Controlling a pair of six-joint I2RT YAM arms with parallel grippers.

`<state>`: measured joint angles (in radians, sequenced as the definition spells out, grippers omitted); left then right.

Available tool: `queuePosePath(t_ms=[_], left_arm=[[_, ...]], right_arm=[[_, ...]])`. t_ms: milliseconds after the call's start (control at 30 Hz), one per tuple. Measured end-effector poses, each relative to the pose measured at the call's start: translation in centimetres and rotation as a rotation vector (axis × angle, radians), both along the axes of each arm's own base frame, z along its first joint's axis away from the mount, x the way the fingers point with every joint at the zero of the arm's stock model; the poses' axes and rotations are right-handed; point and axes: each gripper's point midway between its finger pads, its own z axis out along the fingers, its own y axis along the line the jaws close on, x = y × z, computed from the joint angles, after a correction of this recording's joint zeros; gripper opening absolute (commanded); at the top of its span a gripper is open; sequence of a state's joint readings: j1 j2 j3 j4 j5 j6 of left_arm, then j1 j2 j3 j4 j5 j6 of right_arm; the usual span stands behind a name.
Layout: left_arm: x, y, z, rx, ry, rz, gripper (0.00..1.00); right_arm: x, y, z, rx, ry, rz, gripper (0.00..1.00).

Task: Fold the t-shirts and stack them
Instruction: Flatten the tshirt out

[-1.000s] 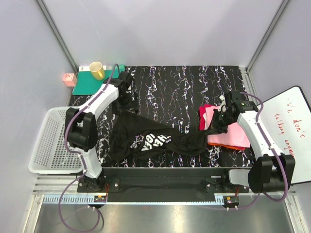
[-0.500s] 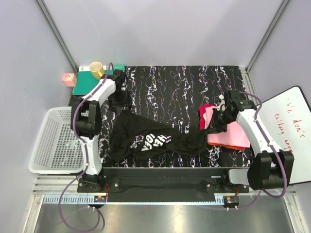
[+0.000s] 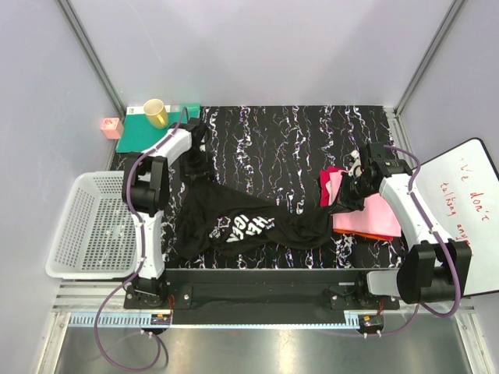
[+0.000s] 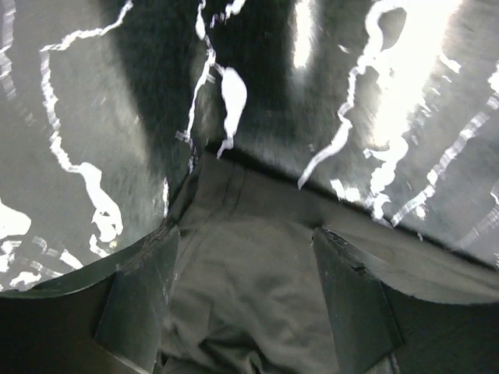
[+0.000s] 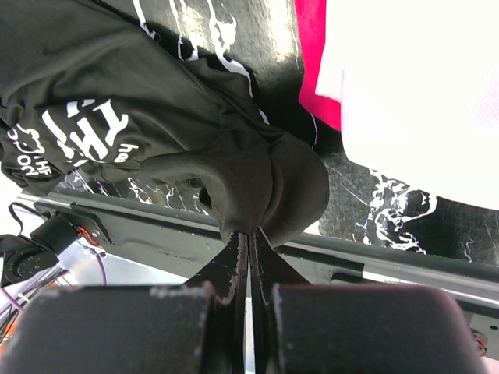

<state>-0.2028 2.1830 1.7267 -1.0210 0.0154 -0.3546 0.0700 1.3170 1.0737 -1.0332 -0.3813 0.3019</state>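
**Left pincer spread over the shirt's corner, right pincer clamped on the other end**

The left arm stands folded steeply, its forearm reaching away from its base. The left pincer (image 3: 194,158) points down at the black, white-veined tabletop (image 3: 296,140). Its fingers (image 4: 136,300) stand wide apart, and a corner of the black cotton t-shirt with white lettering (image 3: 257,226) lies between them, unpinched. The right arm bends inward. The right pincer (image 5: 249,234) is closed tight on a bunched end of that shirt, which stretches from one pincer to the other. The folded pink and red t-shirts (image 3: 373,214) lie just beside the right pincer, on its outer side.

Since a second ago, the left elbow has swung in from the basket side, and its fingers have narrowed slightly. The right arm has hardly shifted.
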Motion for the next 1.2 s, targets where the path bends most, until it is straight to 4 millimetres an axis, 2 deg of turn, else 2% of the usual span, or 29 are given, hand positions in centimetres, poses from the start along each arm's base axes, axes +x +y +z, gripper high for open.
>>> queuePosePath(t_ms=[67,200,233,500,600,667,733,767,833,867,933,1000,1067,1167,1200], left_arm=[[-0.1,0.2,-0.7,0.015,0.023,0.0,0.62],[-0.1,0.3,-0.7,0.022,0.036,0.004,0.18],[0.0,0.3,-0.7,0.022,0.039,0.004,0.0],[0.2,0.5,-0.6,0.027,0.051,0.0,0.0],[0.4,0.6,-0.1,0.029,0.037,0.002,0.0],[0.6,0.8,0.9,0.028,0.013,0.006,0.0],[1.4,0.9,3.4,0.02,-0.044,0.015,0.0],[2.0,1.0,5.3,0.013,-0.09,0.025,0.0],[3.6,1.1,10.0,-0.008,-0.218,0.047,0.0],[4.4,1.2,13.2,-0.022,-0.303,0.06,0.0],[5.0,1.4,18.3,-0.044,-0.438,0.079,0.0],[4.6,1.7,23.4,-0.065,-0.566,0.096,0.0],[3.4,2.1,28.0,-0.081,-0.679,0.112,0.0],[0.8,2.8,33.1,-0.1,-0.803,0.135,0.0],[0.0,3.0,34.1,-0.103,-0.827,0.141,0.0]], right_arm=[[0.2,0.0,0.1,-0.002,-0.006,0.0,0.0],[0.6,0.0,0.1,-0.004,-0.01,0.002,0.0],[0.7,0.0,0.1,-0.004,-0.01,0.003,0.0],[1.8,0.0,0.6,-0.008,-0.032,0.009,0.0],[3.0,-0.2,1.5,-0.024,-0.067,0.011,0.0],[4.1,-0.3,2.3,-0.033,-0.097,0.012,0.0],[5.7,-0.4,3.7,-0.042,-0.142,0.01,0.0],[6.9,-0.5,4.9,-0.047,-0.182,0.008,0.0],[9.0,-0.5,7.4,-0.051,-0.262,0.005,0.0],[10.0,-0.5,8.8,-0.053,-0.308,0.002,0.0],[11.3,-0.6,11.6,-0.056,-0.392,-0.004,0.0],[12.2,-0.5,14.6,-0.052,-0.478,-0.01,0.0],[12.8,-0.5,16.8,-0.047,-0.547,-0.012,0.0],[12.4,-0.5,19.3,-0.04,-0.633,-0.016,0.0],[12.0,-0.5,19.9,-0.039,-0.652,-0.017,0.0]])
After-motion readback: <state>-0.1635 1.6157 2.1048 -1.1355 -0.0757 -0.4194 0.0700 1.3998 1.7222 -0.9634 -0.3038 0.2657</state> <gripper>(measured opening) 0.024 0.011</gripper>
